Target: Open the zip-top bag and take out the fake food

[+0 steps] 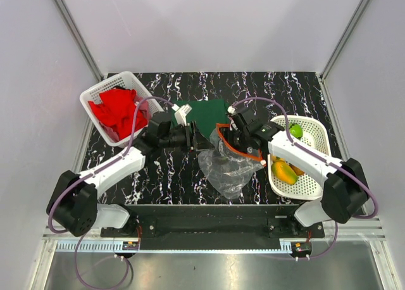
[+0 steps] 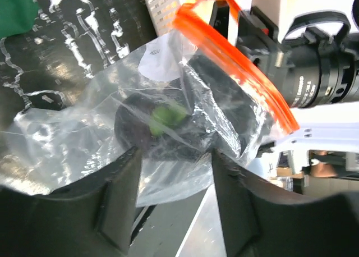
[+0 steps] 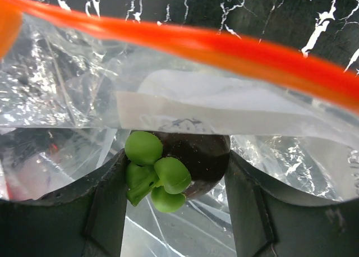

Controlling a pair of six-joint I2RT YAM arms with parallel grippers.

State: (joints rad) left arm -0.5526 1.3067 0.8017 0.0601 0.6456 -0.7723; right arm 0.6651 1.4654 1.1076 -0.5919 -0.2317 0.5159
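Note:
The clear zip-top bag hangs crumpled above mid-table, its orange-red zip strip raised around my right gripper. In the right wrist view the right gripper is inside the bag, below the strip, shut on a dark purple-brown round fruit with green leaves. My left gripper faces the bag from the left. In the left wrist view its jaws stand apart, with loose bag plastic between the tips and the fruit seen through it beyond.
A white basket at the right holds a green piece and a yellow-orange piece. A white basket at the back left holds a red cloth. A flat dark green cloth lies behind the bag.

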